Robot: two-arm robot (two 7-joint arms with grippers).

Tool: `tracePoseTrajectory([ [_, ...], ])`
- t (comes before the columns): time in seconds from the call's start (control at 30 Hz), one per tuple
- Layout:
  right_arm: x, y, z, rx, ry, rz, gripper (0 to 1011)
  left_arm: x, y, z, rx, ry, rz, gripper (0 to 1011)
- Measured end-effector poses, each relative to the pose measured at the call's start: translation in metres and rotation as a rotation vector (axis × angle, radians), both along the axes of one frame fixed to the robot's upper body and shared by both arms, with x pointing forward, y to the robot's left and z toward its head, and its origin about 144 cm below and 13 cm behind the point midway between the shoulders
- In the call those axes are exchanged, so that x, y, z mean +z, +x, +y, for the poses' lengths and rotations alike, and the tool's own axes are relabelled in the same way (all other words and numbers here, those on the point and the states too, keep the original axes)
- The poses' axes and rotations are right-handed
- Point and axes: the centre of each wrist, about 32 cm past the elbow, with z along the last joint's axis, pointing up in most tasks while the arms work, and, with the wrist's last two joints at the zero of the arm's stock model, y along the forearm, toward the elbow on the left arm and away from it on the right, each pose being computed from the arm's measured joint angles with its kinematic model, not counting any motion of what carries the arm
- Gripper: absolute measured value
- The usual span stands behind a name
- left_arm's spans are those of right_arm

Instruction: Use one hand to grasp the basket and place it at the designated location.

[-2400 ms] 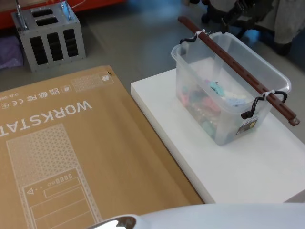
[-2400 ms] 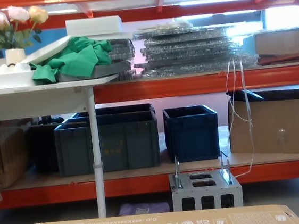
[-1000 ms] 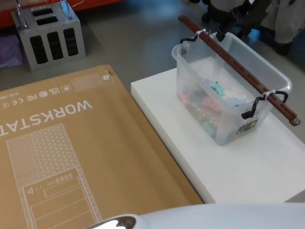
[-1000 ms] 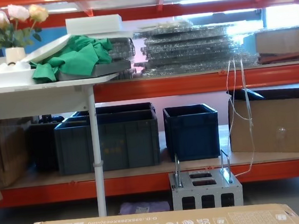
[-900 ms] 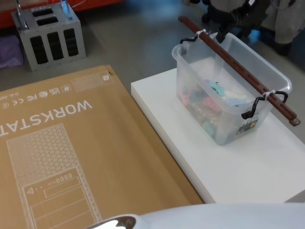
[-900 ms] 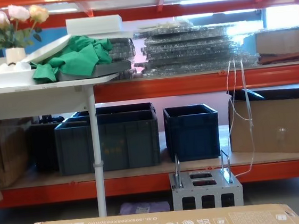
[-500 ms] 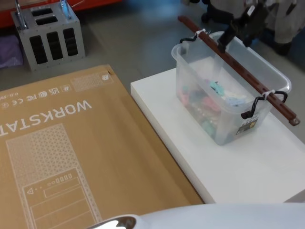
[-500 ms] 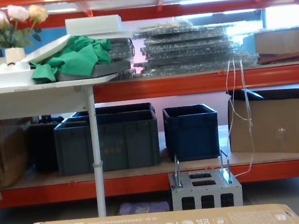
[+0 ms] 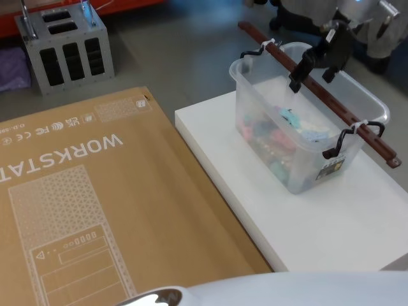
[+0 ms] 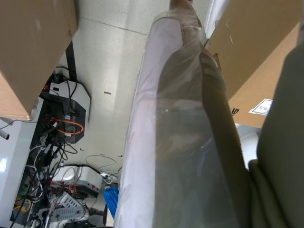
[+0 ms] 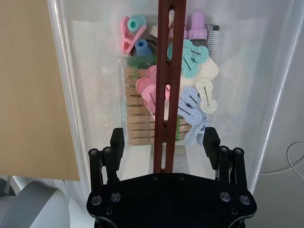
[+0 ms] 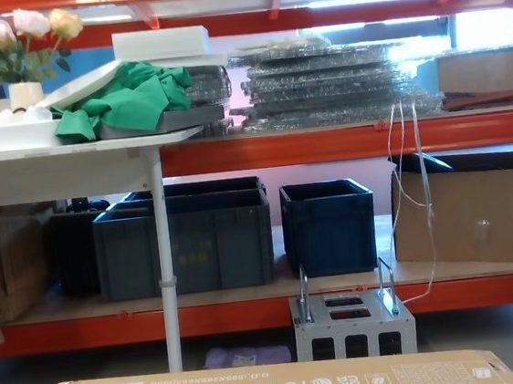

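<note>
Right gripper: mine [image 9: 310, 81] hangs over the basket [image 9: 268, 146], above the far half of its handle [image 9: 341, 111]; jaws wide apart, one finger on each side of the bar; it holds nothing.
Wrist view: my gripper [image 11: 164, 135] straddles the handle [image 11: 160, 57]; there is a clear gap between the bar and each finger [image 11: 117, 137].
Basket: upright on the white tabletop [image 9: 331, 223], toward its far right corner.
Handle: slotted reddish-brown bar lying across the middle of the open top; fixed at both ends by white ties and black brackets; both ends overhang.
Contents: pastel clips [image 11: 192, 102] and wooden pegs [image 11: 140, 124] on the bottom.
Cardboard box [image 9: 95, 204]: flat, just beside the tabletop's left edge.
</note>
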Motion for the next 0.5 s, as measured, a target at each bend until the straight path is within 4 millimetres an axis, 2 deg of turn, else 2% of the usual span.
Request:
tracePoseTrajectory([
  [0.5,-0.016,0.004,0.004,0.016,0.002,0.038,1001,0.0,0.0,0.0,0.0,0.0,0.0,0],
])
